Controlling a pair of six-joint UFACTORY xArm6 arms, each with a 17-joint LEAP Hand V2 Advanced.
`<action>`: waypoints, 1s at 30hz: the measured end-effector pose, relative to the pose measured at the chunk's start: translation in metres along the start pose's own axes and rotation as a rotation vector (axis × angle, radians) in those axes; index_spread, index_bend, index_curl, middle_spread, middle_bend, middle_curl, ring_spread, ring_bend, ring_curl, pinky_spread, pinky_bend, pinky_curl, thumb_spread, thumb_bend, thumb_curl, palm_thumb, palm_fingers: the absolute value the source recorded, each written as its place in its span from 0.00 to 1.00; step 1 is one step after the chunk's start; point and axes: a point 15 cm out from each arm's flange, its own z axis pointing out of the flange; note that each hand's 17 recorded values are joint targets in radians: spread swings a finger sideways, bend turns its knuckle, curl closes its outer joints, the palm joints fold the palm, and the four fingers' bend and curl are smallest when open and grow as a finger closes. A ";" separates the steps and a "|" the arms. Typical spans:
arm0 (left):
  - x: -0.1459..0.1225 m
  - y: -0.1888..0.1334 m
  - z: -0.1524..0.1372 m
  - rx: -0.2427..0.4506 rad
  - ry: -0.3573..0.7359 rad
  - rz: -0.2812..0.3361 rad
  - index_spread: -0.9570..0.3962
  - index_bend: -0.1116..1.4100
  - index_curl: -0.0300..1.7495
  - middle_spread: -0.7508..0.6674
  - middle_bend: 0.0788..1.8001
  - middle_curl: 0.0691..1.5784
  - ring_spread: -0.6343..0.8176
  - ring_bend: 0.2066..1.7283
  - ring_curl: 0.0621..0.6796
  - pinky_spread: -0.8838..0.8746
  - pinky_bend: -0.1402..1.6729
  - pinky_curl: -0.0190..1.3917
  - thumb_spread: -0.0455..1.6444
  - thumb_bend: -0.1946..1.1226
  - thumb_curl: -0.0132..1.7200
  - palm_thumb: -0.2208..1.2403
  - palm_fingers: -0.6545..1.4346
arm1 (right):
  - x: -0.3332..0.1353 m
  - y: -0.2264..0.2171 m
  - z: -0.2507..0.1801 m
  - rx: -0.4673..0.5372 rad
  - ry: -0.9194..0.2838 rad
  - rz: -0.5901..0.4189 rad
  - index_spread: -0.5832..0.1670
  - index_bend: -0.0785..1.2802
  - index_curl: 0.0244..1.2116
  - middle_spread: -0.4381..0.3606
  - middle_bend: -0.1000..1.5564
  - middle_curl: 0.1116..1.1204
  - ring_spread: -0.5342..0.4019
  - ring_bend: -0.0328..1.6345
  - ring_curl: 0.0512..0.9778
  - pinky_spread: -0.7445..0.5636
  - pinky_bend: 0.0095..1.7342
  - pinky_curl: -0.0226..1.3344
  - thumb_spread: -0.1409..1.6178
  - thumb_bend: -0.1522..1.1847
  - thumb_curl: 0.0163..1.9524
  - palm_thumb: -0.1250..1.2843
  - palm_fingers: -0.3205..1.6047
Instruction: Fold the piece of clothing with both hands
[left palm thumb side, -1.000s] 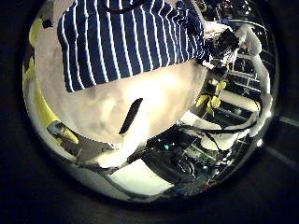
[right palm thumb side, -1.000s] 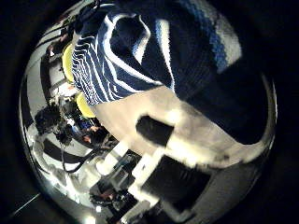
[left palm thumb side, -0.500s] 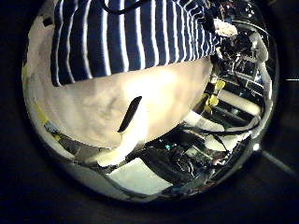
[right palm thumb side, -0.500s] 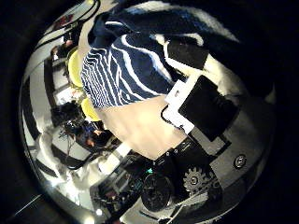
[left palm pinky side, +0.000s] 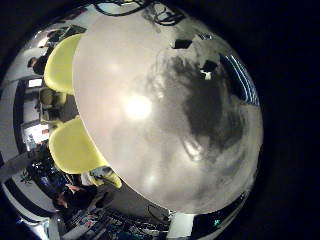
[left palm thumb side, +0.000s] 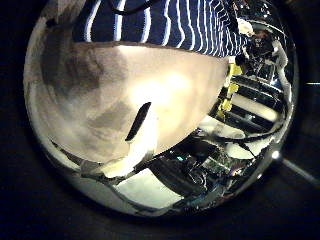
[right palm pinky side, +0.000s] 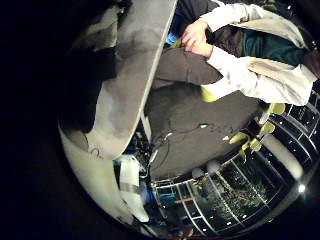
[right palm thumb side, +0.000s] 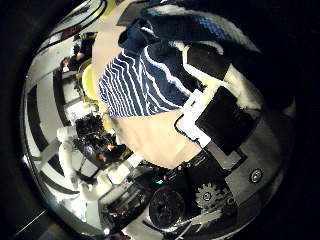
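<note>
Beside the right hand's fingers (right palm thumb side: 215, 95), the navy-and-white striped garment (right palm thumb side: 150, 80) lies on the pale counter (right palm thumb side: 150, 135), one edge bunched against them. These fingers curl over that edge and appear to pinch it, presumably to carry it across for a fold. From the left hand's thumb side, the garment (left palm thumb side: 165, 22) lies well apart, over bare counter (left palm thumb side: 150, 90); whether the left hand's fingers are spread or curled cannot be told.
</note>
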 end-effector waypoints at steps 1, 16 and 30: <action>0.001 -0.001 0.000 0.000 0.000 0.002 0.68 0.19 0.24 0.62 0.06 0.19 0.55 0.31 0.29 0.61 0.26 0.30 0.74 0.14 0.17 0.36 0.42 | -0.003 0.000 -0.003 0.007 0.003 -0.005 0.23 0.67 0.81 0.34 0.81 0.72 0.35 0.87 0.63 0.40 0.73 0.63 0.76 0.18 0.30 0.80 0.71; -0.010 0.005 -0.019 0.032 0.000 -0.008 0.68 0.19 0.24 0.61 0.06 0.19 0.54 0.31 0.29 0.61 0.27 0.29 0.74 0.13 0.17 0.37 0.42 | -0.151 0.020 -0.058 0.106 -0.028 -0.239 0.22 0.64 0.87 0.33 0.80 0.75 0.34 0.86 0.66 0.39 0.72 0.66 0.78 0.13 0.32 0.81 0.71; -0.030 0.018 -0.028 0.051 0.029 -0.044 0.67 0.20 0.24 0.60 0.06 0.19 0.53 0.31 0.27 0.60 0.26 0.28 0.74 0.14 0.18 0.38 0.44 | -0.388 0.007 -0.017 0.073 0.050 -0.541 0.21 0.65 0.89 0.33 0.79 0.76 0.34 0.86 0.67 0.39 0.71 0.68 0.78 0.10 0.33 0.74 0.73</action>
